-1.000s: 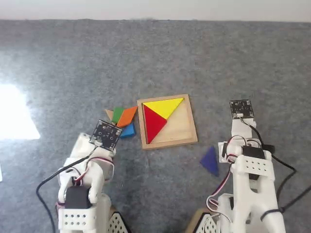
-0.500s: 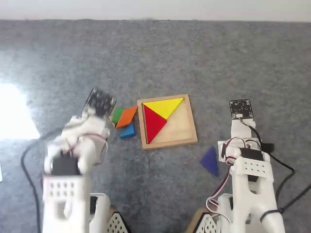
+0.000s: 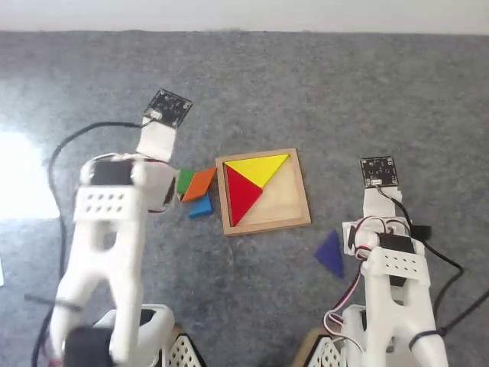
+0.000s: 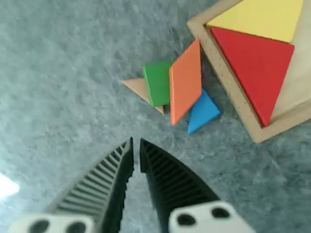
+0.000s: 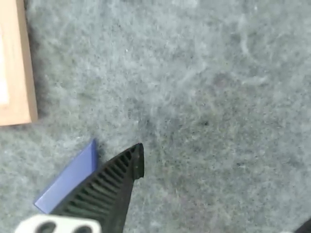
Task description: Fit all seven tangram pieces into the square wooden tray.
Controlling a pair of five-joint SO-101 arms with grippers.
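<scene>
Grey carpet surface [image 4: 58, 73]; left gripper [image 4: 136, 141], nearly closed and empty, has the orange wooden parallelogram [image 4: 186, 81] just ahead, lying lengthwise away from it.

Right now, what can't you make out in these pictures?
Tan wooden triangle: left wrist view, mostly under the green square piece.
Blue triangle piece: left wrist view, part hidden by the orange parallelogram.
Square wooden tray: right wrist view, cut off by the edge.

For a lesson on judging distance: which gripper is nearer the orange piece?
Left. The left gripper hangs close beside the orange piece. The right gripper is on the far side of the tray from it, by the purple triangle.
</scene>
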